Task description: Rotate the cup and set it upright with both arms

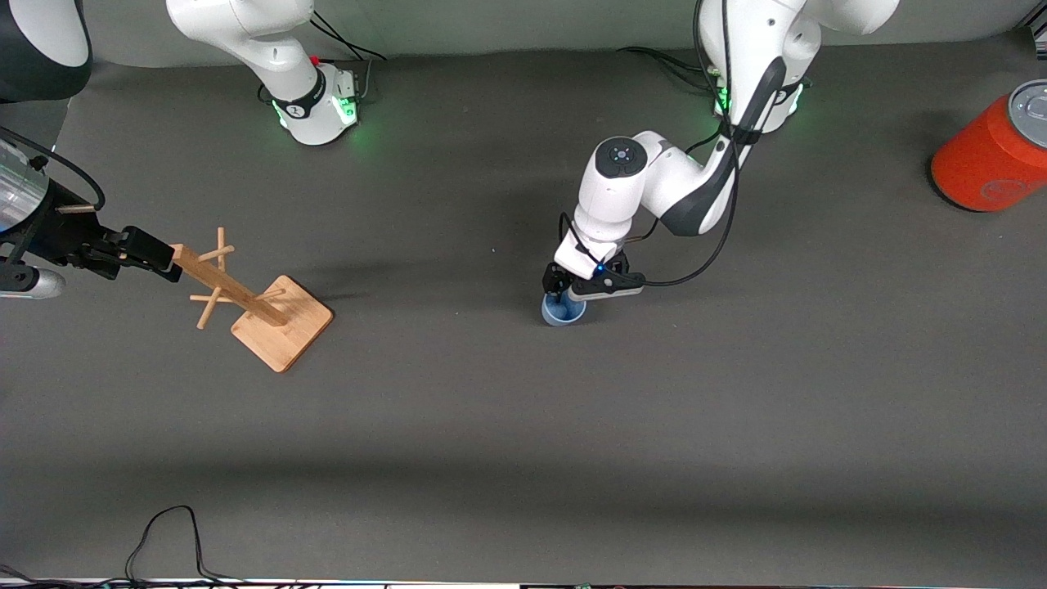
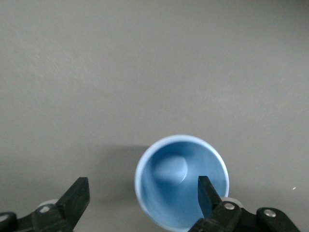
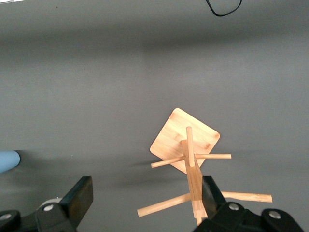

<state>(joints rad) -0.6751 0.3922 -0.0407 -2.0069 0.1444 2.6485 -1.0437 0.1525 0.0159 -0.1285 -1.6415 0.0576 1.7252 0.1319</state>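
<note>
The small light-blue cup (image 1: 561, 316) stands upright on the grey table, mouth up, near the table's middle. My left gripper (image 1: 564, 296) is low over it and open. In the left wrist view the cup (image 2: 169, 193) shows its hollow inside; one finger (image 2: 206, 192) is over the cup's inside and the other finger (image 2: 77, 195) is outside, so one wall lies between them (image 2: 142, 191). My right gripper (image 1: 151, 252) is open at the top of a wooden peg stand (image 1: 262, 309) toward the right arm's end. The right wrist view shows a sliver of the cup (image 3: 7, 161).
The wooden peg stand (image 3: 186, 140) has a square base and several pegs; its post top lies beside one finger (image 3: 211, 193) of my right gripper (image 3: 145, 193). A large orange-red can (image 1: 994, 151) stands at the left arm's end. A black cable (image 1: 164, 532) lies by the front edge.
</note>
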